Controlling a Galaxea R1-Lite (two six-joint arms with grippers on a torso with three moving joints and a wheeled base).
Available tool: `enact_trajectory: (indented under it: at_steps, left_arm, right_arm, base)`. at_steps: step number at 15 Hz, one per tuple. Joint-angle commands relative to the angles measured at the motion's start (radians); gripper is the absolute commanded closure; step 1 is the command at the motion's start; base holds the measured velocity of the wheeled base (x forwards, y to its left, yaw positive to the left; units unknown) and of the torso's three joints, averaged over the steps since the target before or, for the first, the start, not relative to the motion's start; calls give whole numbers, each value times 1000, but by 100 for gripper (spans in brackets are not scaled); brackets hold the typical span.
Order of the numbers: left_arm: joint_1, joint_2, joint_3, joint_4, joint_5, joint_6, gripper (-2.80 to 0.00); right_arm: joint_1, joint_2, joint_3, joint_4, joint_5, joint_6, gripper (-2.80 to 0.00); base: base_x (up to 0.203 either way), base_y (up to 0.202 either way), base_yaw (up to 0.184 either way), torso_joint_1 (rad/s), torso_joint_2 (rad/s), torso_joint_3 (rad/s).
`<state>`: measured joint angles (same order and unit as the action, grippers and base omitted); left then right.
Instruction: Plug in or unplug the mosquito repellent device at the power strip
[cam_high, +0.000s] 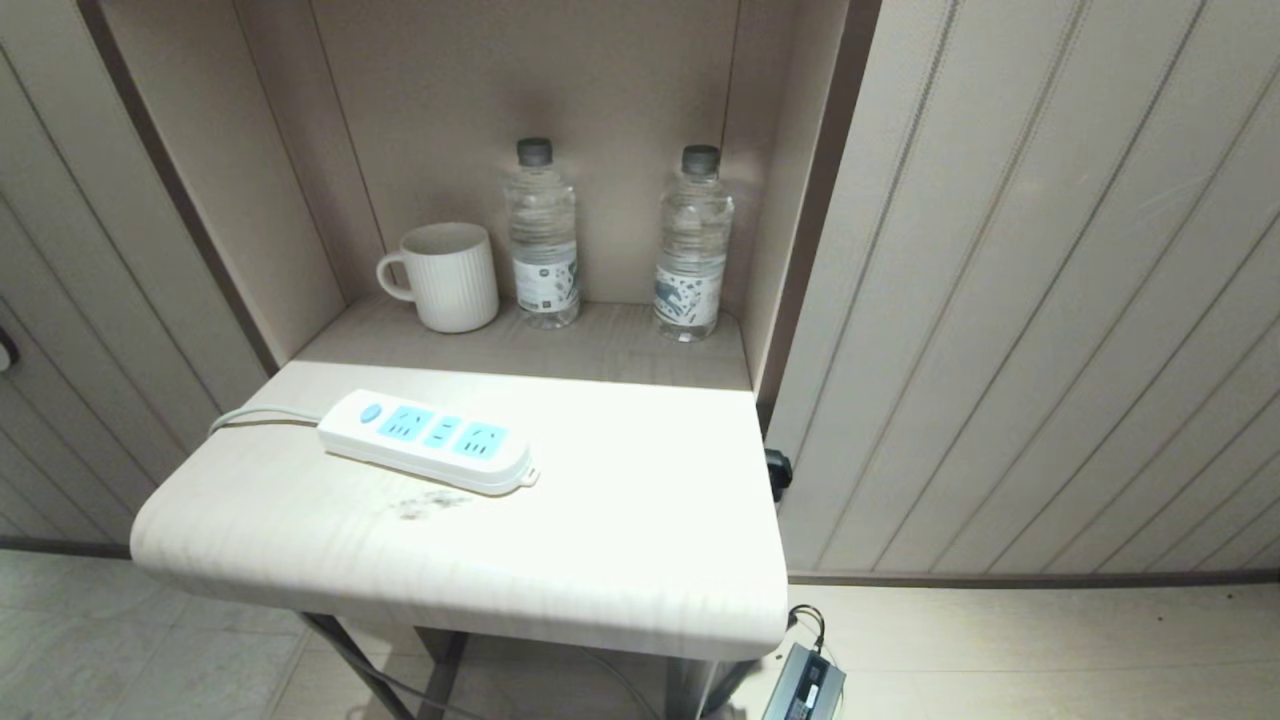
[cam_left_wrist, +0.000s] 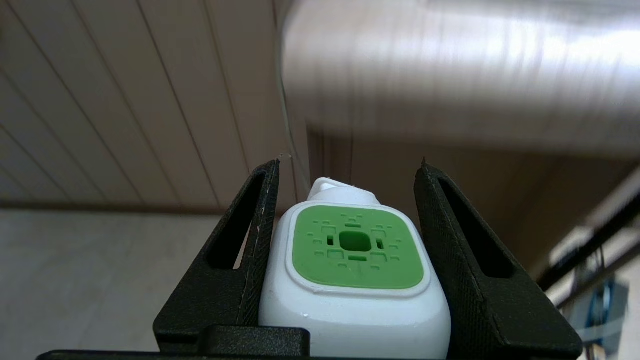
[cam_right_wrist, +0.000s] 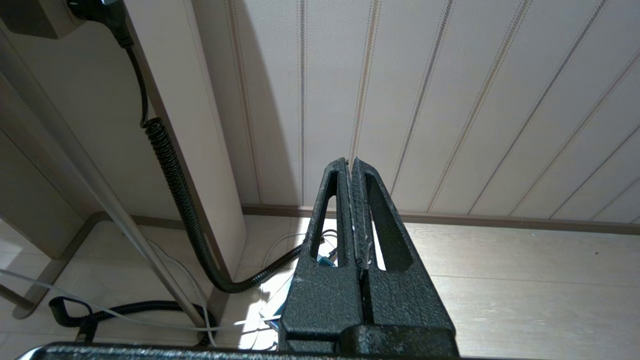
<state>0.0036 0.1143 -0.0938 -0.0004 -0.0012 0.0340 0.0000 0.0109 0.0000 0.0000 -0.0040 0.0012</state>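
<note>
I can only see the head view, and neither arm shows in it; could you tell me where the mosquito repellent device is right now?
Observer: The left wrist view shows the mosquito repellent device sitting between the fingers of the left end effector.
Operator: Thank you. Is it anywhere near the power strip?
Observer: No. The left wrist view shows wall panelling, floor and the blurred underside of the table edge, so that end effector is down below the tabletop; the power strip shows only in your view.
Operator: And what is the right arm doing?
Observer: The right end effector is shut and empty, low near the floor beside a black coiled cable.
</note>
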Motion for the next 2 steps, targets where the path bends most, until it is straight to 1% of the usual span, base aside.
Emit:
enact_trajectory:
  at_steps: [1,2]
  left_arm:
    - [1,-113,92,47,-9,6,0]
    - [1,-114,94,51,-11,7,0]
  right_arm:
    - [0,0,0,0,-1,1,0]
    - [0,0,0,0,-1,3,0]
  base:
    - [0,0,0,0,0,0]
    - [0,0,0,0,0,0]
